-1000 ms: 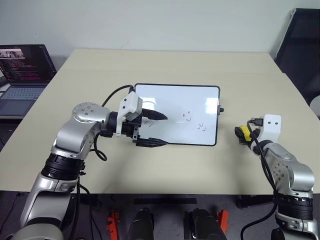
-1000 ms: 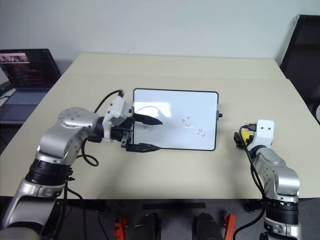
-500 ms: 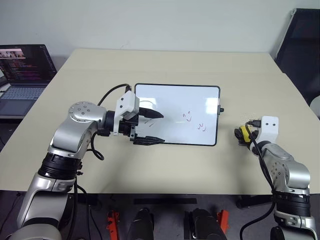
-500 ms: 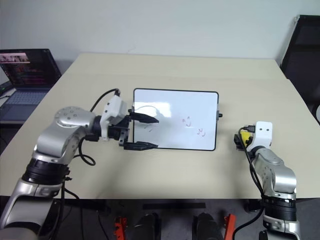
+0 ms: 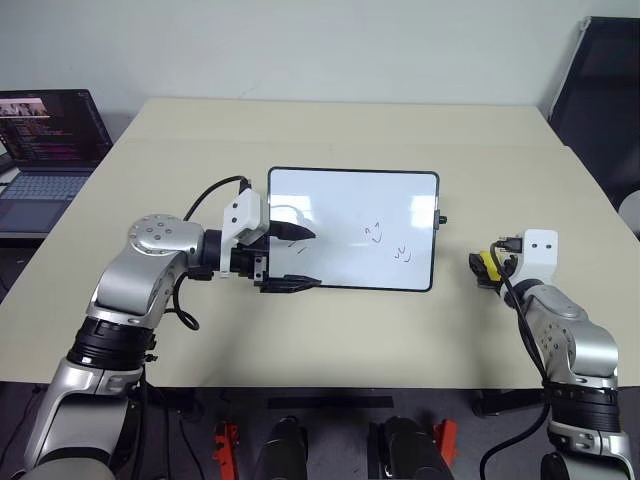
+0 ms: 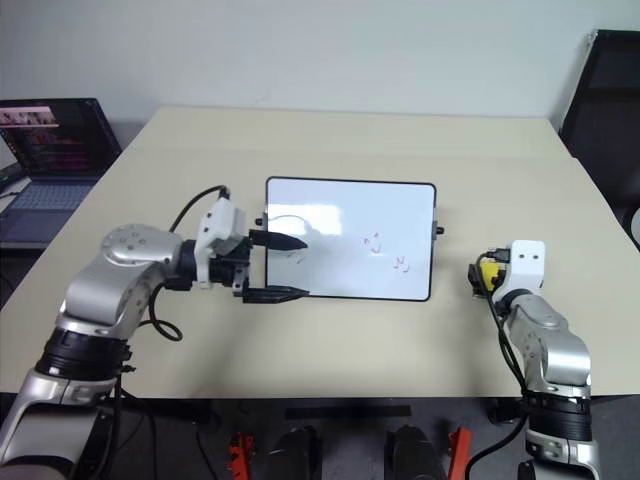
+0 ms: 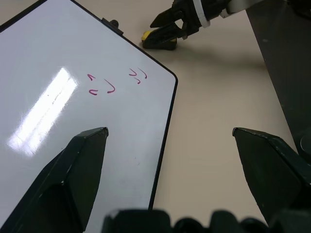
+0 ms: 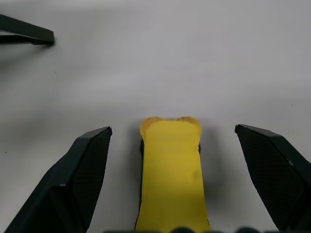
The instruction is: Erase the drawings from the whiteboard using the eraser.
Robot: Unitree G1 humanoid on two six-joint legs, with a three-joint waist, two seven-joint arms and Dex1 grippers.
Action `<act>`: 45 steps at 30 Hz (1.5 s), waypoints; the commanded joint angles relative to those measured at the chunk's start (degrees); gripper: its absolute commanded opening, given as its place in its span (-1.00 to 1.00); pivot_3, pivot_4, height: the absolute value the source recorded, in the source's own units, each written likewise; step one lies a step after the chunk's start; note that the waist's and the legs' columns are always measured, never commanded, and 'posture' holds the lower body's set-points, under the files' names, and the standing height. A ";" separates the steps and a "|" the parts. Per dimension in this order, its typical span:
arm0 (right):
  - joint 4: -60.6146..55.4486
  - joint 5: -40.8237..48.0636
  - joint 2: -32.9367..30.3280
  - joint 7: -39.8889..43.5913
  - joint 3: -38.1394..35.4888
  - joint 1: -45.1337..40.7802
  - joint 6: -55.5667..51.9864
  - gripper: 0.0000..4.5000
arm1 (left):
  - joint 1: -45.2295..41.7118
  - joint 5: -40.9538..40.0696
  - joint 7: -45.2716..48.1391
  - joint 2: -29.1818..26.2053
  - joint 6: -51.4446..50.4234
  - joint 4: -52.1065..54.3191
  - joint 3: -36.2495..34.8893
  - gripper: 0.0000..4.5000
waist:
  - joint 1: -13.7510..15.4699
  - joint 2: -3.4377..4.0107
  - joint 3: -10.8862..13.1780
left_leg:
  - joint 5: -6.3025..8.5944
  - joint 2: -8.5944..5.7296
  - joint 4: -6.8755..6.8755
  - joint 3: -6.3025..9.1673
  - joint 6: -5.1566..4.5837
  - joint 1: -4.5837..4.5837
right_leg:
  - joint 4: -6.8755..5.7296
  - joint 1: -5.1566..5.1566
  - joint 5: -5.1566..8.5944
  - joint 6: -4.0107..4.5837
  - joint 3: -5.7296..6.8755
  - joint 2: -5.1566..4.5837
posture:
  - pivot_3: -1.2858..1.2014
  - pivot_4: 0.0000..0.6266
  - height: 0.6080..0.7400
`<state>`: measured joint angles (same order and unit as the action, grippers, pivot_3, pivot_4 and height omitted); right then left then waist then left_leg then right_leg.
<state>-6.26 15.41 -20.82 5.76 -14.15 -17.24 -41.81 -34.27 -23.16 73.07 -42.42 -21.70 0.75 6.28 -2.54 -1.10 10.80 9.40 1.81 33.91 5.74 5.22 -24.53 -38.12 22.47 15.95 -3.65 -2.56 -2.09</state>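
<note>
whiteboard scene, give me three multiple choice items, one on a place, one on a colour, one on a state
1. Where does the eraser lie?
A. on the whiteboard
B. on the table between the open fingers of the right gripper
C. on the laptop

2. What colour is the eraser's top?
A. yellow
B. green
C. white

3. What state is the whiteboard in?
A. wiped clean
B. lying face down
C. drawings on it

Key: 1 B, the right wrist view shows it on the table with a finger on each side. 2 A, it shows yellow in that view. 3 C, reddish squiggles show on the white surface.
</note>
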 commanded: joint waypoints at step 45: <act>0.41 0.60 3.06 -4.56 -2.70 -3.96 -2.04 0.91 | 0.53 -1.05 -2.77 -0.11 -0.38 4.42 -1.47 1.00 | -0.40 0.00 0.00 | -0.02 0.00 0.03 0.00 -0.03 0.11 | -0.13 -0.07 -0.03 0.05 -0.02 0.01 | 0.03 -0.52 1.00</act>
<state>-4.08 15.28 -17.43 1.16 -15.19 -20.36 -43.22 -33.55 -23.82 70.56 -42.39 -22.41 2.87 6.25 -2.94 -1.10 10.80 9.37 1.81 33.94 5.74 5.19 -24.42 -38.24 22.39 15.91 -3.59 -2.58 -2.09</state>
